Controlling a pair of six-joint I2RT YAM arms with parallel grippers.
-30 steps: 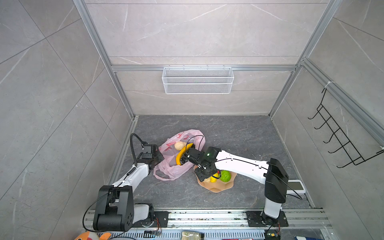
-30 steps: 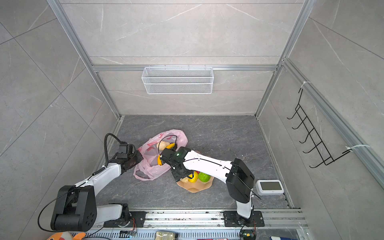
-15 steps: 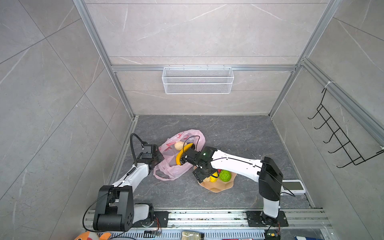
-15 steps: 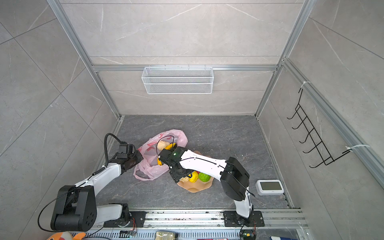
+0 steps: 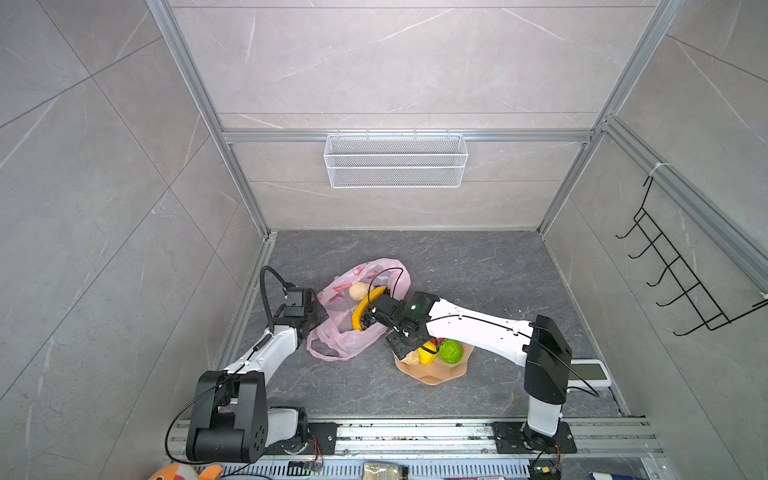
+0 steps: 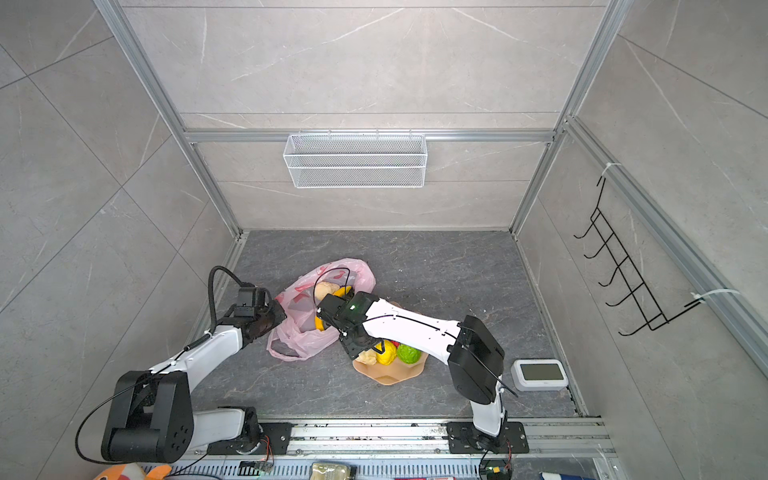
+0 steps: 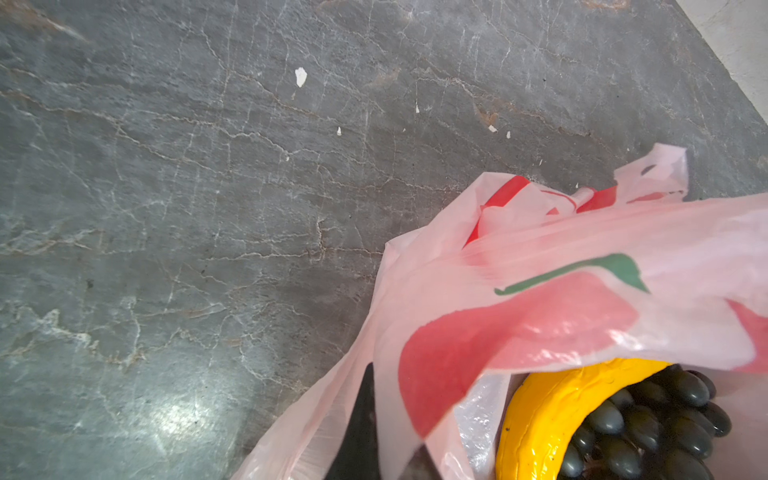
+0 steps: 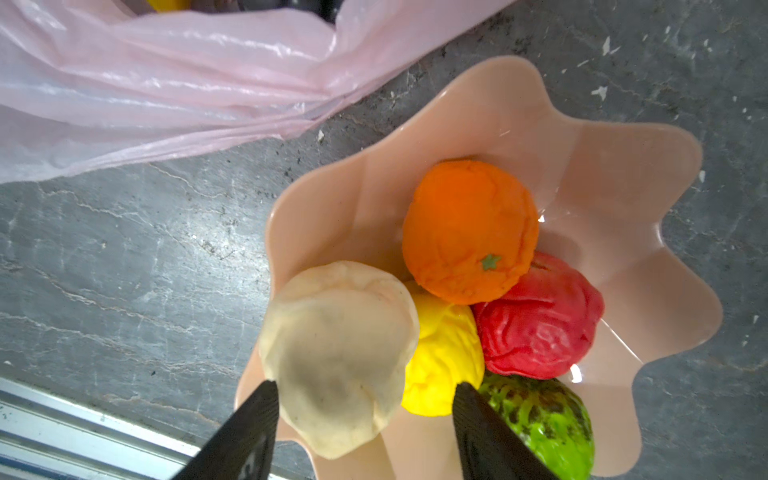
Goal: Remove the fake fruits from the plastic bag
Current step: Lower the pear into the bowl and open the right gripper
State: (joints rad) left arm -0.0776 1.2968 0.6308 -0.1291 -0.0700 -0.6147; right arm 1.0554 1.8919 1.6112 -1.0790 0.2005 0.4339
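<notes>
right gripper [image 8: 365, 384]: jaws apart | beige fruit [image 8: 336, 357] between | plastic bag [image 8: 166, 83] near plate [image 8: 602, 174]

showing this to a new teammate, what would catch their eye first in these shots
The peach wavy plate piled with colour draws the eye first: an orange tangerine, a red berry, a yellow fruit, a green fruit and a beige fruit, with the right end effector open over the beige one. Beside the plate lies the pink plastic bag, with a yellow banana and a dark grape bunch inside it.
</notes>
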